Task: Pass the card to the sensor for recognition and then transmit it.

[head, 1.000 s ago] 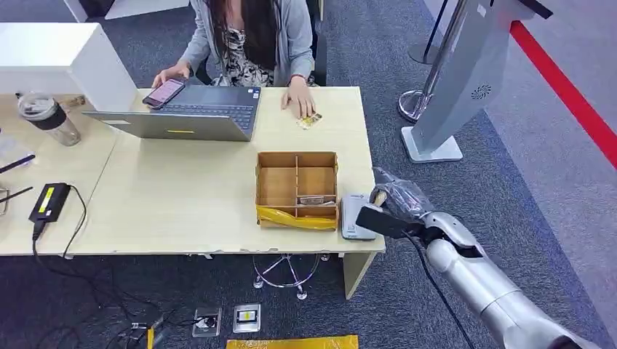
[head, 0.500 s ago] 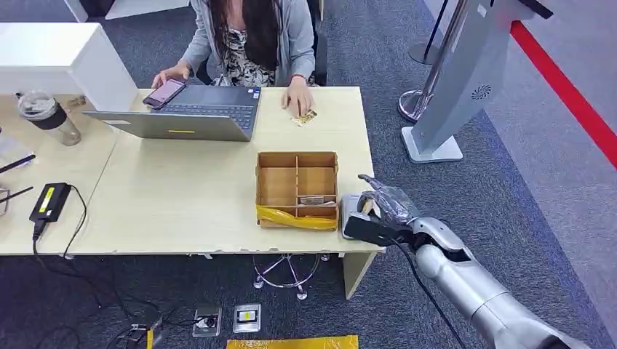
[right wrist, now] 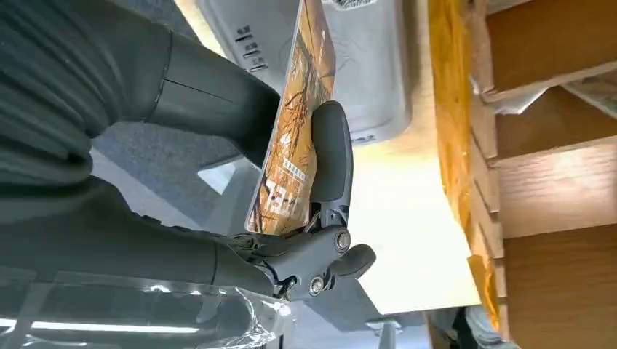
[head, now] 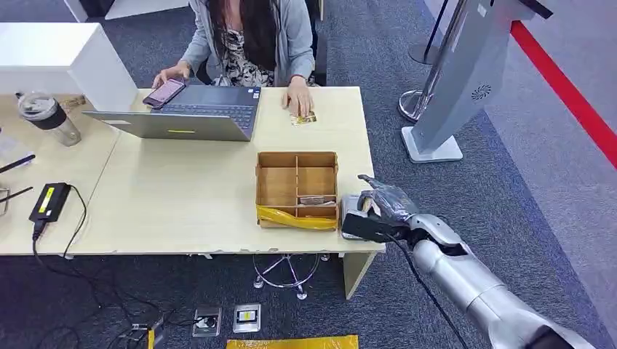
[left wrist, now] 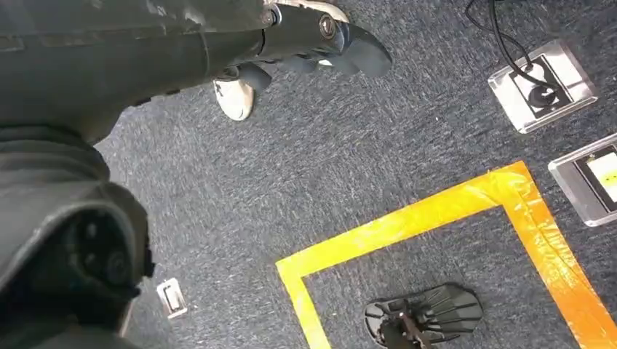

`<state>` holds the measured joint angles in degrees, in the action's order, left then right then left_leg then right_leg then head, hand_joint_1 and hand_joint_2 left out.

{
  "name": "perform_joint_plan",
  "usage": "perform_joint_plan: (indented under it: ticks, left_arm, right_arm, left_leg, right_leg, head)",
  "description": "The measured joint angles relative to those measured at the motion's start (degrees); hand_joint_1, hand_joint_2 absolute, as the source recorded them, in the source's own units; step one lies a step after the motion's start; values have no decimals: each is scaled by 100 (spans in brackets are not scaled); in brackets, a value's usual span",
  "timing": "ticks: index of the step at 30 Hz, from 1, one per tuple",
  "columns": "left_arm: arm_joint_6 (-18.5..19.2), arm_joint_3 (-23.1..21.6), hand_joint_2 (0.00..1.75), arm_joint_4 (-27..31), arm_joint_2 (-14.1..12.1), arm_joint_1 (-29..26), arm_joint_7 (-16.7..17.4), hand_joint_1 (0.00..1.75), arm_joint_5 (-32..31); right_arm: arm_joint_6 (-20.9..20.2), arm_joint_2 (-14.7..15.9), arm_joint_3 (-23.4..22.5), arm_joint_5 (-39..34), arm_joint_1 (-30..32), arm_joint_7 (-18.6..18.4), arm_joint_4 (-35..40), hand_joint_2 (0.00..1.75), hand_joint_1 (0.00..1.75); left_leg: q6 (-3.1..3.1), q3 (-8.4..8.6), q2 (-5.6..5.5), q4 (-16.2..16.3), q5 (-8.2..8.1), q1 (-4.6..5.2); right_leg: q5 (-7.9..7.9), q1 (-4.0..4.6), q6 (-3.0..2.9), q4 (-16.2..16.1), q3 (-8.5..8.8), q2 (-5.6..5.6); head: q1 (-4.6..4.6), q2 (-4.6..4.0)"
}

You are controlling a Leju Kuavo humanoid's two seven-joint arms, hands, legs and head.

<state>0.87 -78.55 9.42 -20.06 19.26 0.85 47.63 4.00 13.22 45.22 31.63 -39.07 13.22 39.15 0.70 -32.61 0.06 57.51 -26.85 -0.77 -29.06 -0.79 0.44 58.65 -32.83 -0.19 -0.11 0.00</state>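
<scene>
the table (head: 182, 196) is the largest thing, a pale wooden one, and a person (head: 251, 36) sits at its far side with one hand on a small card (head: 303, 118) lying on the table. in front of the person stands an open laptop (head: 185, 113), with a phone (head: 164, 92) at its far left corner. at the left edge there are a drinking bottle (head: 49, 116) and a black power adapter (head: 49, 201) with its cable. near the right front corner sits a cardboard box (head: 297, 187) with compartments and yellow tape on its front wall. just beside it, to the right, lies the white sensor (right wrist: 364, 65). the right hand (head: 378, 211) is over the sensor; it pinches the orange card (right wrist: 295, 145) between thumb and fingers, and the card stands on edge close to the face of the sensor. the box wall is just beside the hand. the left hand (left wrist: 320, 33) hangs over the carpet floor (left wrist: 378, 167) with its fingers open and nothing in them.
</scene>
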Motion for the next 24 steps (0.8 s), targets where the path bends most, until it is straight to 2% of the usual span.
perform_joint_plan:
  ticks: [16, 24]
  left_arm:
    - [-2, 0, 0, 0, 0, -8, -7, 0, -24]
    - [4, 0, 0, 0, 0, -8, -7, 0, -77]
  right_arm:
    - [-18, 4, -96, -68, -193, 166, -514, 175, 175]
    - [225, 72, -173, 39, -189, 173, -680, 175, 175]
  left_leg:
    - [0, 3, 1, 0, 0, 0]
    - [0, 6, 2, 1, 0, 0]
  right_leg:
    - [0, 0, 0, -1, 0, 1]
    - [1, 0, 0, -2, 2, 2]
  head:
    - [0, 0]
    - [-2, 0]
